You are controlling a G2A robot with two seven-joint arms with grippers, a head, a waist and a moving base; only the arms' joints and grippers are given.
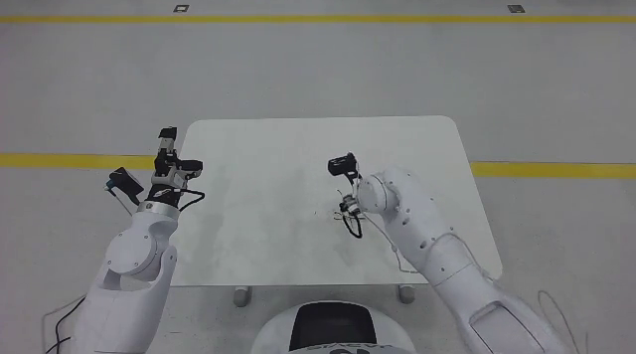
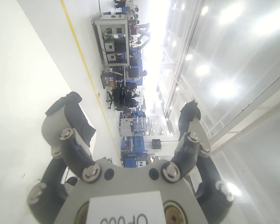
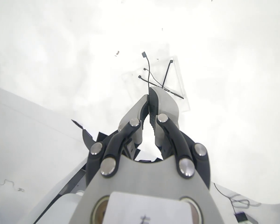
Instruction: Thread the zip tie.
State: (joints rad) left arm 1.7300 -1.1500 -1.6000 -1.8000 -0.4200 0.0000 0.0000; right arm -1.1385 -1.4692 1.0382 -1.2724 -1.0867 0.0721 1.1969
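Near the middle of the surface (image 1: 268,155), the right jaws pinch a black zip tie (image 3: 148,71), its length running straight out from their tips, head outward. At the left edge, the left jaws gape wide, holding nothing.

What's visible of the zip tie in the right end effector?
The zip tie is a thin black strip, plastic by its look, slightly curved, with a small square head at its free end. Its other end is pinched in the shut right end effector. It juts out over the white table, near other loose ties.
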